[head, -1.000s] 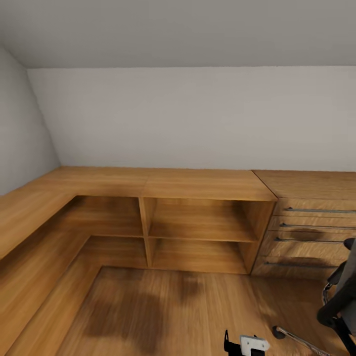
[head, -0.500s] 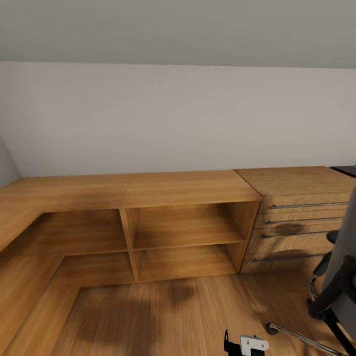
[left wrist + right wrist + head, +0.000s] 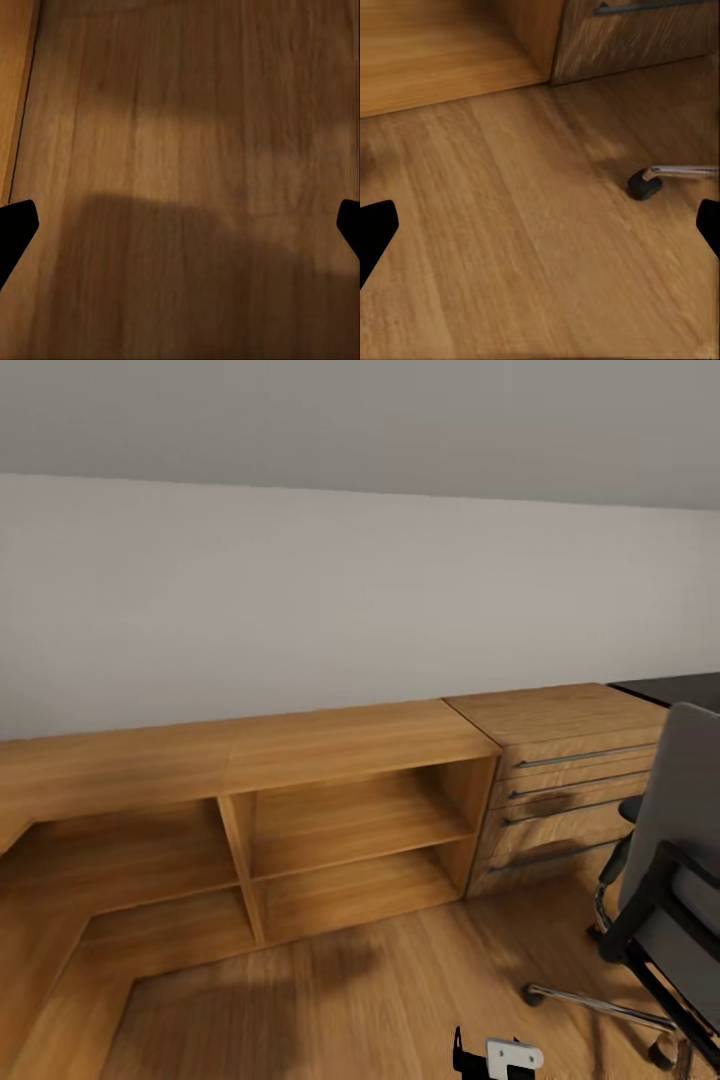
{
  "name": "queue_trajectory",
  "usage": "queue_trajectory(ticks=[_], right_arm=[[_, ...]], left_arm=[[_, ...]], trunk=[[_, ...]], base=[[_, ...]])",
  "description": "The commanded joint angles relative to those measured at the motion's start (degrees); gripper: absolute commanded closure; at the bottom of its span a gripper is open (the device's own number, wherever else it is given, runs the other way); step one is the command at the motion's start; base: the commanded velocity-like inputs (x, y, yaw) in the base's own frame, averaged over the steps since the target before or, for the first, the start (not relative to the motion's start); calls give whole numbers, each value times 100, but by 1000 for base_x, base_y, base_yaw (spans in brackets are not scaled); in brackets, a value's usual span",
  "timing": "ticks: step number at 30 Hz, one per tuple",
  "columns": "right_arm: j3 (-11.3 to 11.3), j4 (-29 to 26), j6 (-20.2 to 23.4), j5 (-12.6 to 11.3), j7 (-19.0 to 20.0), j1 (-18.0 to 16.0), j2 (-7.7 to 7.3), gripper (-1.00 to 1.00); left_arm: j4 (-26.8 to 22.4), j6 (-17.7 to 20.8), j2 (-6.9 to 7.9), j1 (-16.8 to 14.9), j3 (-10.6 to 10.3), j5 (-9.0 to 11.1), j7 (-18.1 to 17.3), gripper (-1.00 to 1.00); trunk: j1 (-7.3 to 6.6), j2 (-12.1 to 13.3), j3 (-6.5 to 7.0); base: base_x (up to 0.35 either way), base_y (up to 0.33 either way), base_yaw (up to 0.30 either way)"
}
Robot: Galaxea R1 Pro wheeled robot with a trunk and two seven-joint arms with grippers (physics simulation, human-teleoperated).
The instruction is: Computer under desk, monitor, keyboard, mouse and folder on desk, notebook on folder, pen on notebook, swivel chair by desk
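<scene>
End effectors: left end effector [image 3: 180,225] and right end effector [image 3: 540,225] are both spread wide, nothing held, hung over the wood floor [image 3: 380,1000]. A chair caster [image 3: 644,184] is seen nr the right one. Swivel chair [image 3: 670,860] is at right, by the drawers [image 3: 570,800]; shelf unit [image 3: 340,830] sits left. View has swung right vs. 1 s ago, so more chair is shown; approach to chair is judged underway.

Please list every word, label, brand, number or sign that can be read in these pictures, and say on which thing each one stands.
There are none. The wooden shelf unit, the drawers, the swivel chair, the wall and the floor all show plain surfaces with no text, label or sign on them.
</scene>
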Motion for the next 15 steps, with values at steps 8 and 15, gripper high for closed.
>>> queue_trajectory(ticks=[8, 15], right_arm=[[48, 11, -12, -23, -25, -4, 5, -100], [48, 11, -12, -23, -27, -3, 5, -100]], left_arm=[[1, -19, 1, -2, -39, 51, 14, -100], [1, -19, -6, -2, -46, 51, 13, -100]], trunk=[[-1, -2, -5], [-1, -2, -5]], base=[[0, 12, -298], [-1, 0, -298]])
